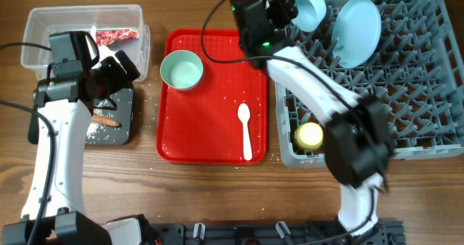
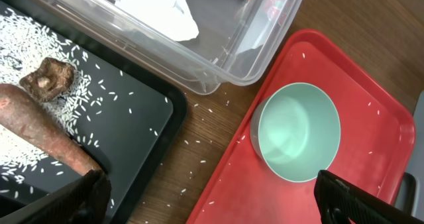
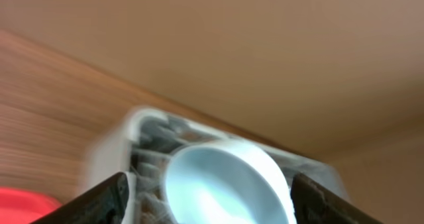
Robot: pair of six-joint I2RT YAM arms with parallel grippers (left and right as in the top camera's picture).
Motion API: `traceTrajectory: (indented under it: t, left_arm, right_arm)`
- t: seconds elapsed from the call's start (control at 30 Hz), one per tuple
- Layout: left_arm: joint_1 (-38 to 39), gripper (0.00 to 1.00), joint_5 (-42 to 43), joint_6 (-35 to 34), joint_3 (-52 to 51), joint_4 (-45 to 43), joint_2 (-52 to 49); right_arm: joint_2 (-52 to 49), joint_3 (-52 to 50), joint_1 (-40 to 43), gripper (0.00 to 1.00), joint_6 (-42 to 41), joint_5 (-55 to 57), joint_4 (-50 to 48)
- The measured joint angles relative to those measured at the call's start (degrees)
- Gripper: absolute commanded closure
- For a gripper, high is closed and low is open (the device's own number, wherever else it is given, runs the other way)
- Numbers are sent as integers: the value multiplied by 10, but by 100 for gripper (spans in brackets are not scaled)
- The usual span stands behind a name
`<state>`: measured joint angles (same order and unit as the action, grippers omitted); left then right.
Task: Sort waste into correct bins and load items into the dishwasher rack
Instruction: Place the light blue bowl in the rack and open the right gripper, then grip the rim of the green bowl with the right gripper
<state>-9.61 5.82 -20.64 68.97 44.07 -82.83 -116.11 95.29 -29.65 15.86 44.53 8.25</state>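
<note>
Clearance check. Left gripper (image 1: 118,69) was seen above the black tray's (image 1: 125,133) far right corner, jaws spread wide, nothing held. A narrow strip of bare table (image 1: 147,111), dotted with stray rice, was left between that tray and the red tray (image 1: 210,149). Clear tub (image 1: 43,24) was set just beyond the black tray's far edge, wrapper (image 1: 116,36) and tissue (image 2: 159,12) inside. Carrot, food lump (image 2: 48,78) and rice (image 2: 33,42) were found on the black tray. Green-white bowl (image 1: 181,69) and spoon (image 1: 246,131) were left on the red tray, well apart.

Rack (image 1: 428,133) was placed just beside the red tray's right edge. Right gripper (image 1: 291,7) was held at the rack's far left corner, jaws apart either side of the blue bowl (image 3: 225,184), not clamped; that view was blurred. Plate (image 1: 359,31) was stood on edge beside the bowl. Yellow cup (image 1: 309,135) was sat in the rack's near left corner. Table surface was noted as wood grain.
</note>
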Motion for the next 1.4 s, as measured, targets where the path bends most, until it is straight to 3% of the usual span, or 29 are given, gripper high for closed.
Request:
traceTrajectory:
  t: [0.2, 0.5, 0.67, 0.73, 0.9, 1.07, 1.27, 1.4]
  left_arm:
    - [0, 0, 0, 0, 0, 0, 0]
    - [0, 0, 0, 0, 0, 0, 0]
    - [0, 0, 0, 0, 0, 0, 0]
    - [0, 0, 0, 0, 0, 0, 0]
    - [0, 0, 0, 0, 0, 0, 0]
    - [0, 0, 0, 0, 0, 0, 0]
    - [0, 0, 0, 0, 0, 0, 0]
    - [0, 0, 0, 0, 0, 0, 0]
  right_arm:
    - [178, 9, 65, 14, -258, -160, 121]
    - [130, 7, 195, 20, -362, -431, 195]
    - [129, 6, 165, 20, -359, -472, 209]
    - [129, 6, 135, 16, -347, -487, 225]
    - [125, 6, 42, 16, -341, -503, 250]
    - [62, 6, -35, 30, -379, -518, 225]
    - [-65, 6, -63, 41, -430, -520, 191]
    - [-113, 6, -80, 56, -450, -529, 157]
